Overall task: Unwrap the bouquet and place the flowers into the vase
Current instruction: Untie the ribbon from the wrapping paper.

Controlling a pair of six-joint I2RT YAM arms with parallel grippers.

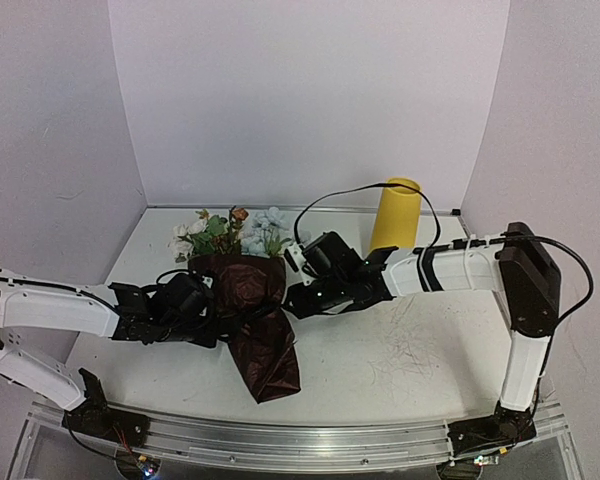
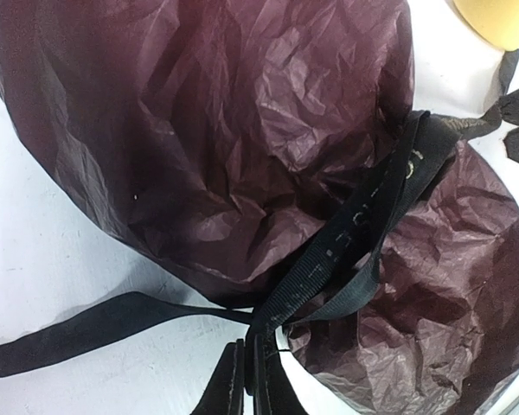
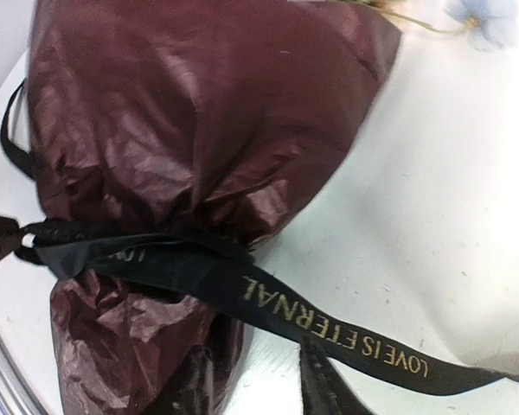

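Trailing from the bouquet (image 1: pixel 250 300), the ribbon (image 2: pixel 363 216) is being pinched in the closed left gripper (image 2: pixel 246 347). The state of the right gripper (image 1: pixel 302 298) cannot be told.

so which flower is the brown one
The small rusty-brown bloom at the top middle, white flowers to its left, pale blue ones to its right.

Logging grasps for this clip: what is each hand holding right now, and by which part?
The left hand pinches the black ribbon where its strands meet, beside the bouquet wrapping. Whether the right hand grips anything cannot be told.
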